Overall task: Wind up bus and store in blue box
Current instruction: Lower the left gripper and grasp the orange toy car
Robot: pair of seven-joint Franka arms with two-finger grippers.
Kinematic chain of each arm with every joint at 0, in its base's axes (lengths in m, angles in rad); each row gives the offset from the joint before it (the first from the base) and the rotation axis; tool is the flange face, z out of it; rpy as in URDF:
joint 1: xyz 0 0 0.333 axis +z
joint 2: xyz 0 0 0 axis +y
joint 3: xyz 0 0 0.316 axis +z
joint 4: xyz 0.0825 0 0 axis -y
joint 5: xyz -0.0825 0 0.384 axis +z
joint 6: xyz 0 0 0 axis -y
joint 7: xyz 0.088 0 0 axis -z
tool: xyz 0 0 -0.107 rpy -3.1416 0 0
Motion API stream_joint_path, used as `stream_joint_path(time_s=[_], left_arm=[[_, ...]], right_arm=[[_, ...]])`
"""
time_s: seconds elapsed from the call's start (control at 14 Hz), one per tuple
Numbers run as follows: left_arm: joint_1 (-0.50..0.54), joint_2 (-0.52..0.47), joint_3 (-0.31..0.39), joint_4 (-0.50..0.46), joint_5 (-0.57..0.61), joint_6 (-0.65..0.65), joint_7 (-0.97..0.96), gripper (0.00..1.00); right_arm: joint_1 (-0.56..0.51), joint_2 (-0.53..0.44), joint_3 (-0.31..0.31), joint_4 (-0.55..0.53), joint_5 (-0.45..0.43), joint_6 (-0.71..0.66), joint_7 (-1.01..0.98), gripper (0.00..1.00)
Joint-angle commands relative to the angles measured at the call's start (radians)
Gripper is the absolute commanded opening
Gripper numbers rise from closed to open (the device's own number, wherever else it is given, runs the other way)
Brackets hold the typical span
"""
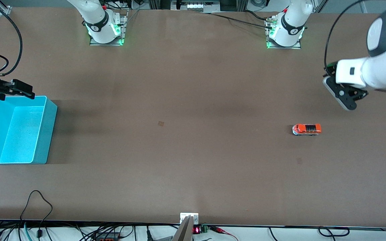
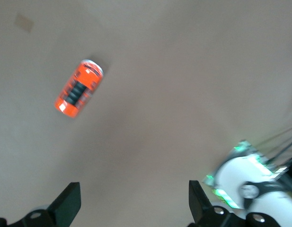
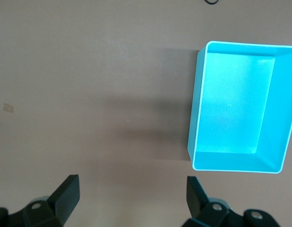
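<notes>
left pincer [image 2: 131, 208] hanging spread wide, empty, over tabletop [image 1: 193, 134] | bus [image 1: 307, 129] lying apart near it | right pincer [image 3: 129, 201] hovering spread, empty, by box [image 1: 15, 134] rim

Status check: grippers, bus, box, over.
Left gripper open, up near small orange toy bus on table. Right gripper open, by empty bright cyan plastic box. Nothing between them.

Two white Franka arms with black joints

Each base [image 1: 103, 28] sits on a metal plate, glowing green, with a black band round the white shell. Black cables loop off both arms. Gripper fingers [image 2: 67, 204] are matte black wedges.
</notes>
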Motion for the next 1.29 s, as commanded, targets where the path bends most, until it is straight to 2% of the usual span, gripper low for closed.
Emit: stream_joint_path(time_s=[0.0,0.14,0.29,0.57,0.71,1.07,1.21], left_arm=[[0.061,0.122,-0.002,0.005,0.013,0.157,0.222,1.00],[0.098,0.185,-0.003,-0.009,0.019,0.278,0.373,1.00],[0.095,0.187,-0.009,-0.068,0.019,0.349,0.388,1.00],[0.095,0.202,-0.014,-0.256,0.066,0.714,0.452,1.00],[0.090,0.211,-0.015,-0.293,0.066,0.770,0.460,1.00],[0.094,0.300,-0.037,-0.290,0.066,0.880,0.463,1.00],[0.097,0.312,-0.052,-0.291,0.066,0.886,0.463,1.00]], right_arm=[[0.011,-0.005,0.005,0.001,0.003,0.001,0.014,1.00],[0.009,-0.005,0.005,0.001,0.003,0.001,0.014,1.00],[0.005,-0.005,0.004,-0.001,0.003,0.001,0.014,1.00],[0.003,0.000,0.004,0.001,0.003,0.006,0.014,1.00],[0.003,0.000,0.004,0.001,0.003,0.007,0.014,1.00],[0.003,0.000,0.004,0.001,0.005,0.007,0.014,1.00],[0.003,0.000,0.004,-0.001,0.005,0.007,0.016,1.00]])
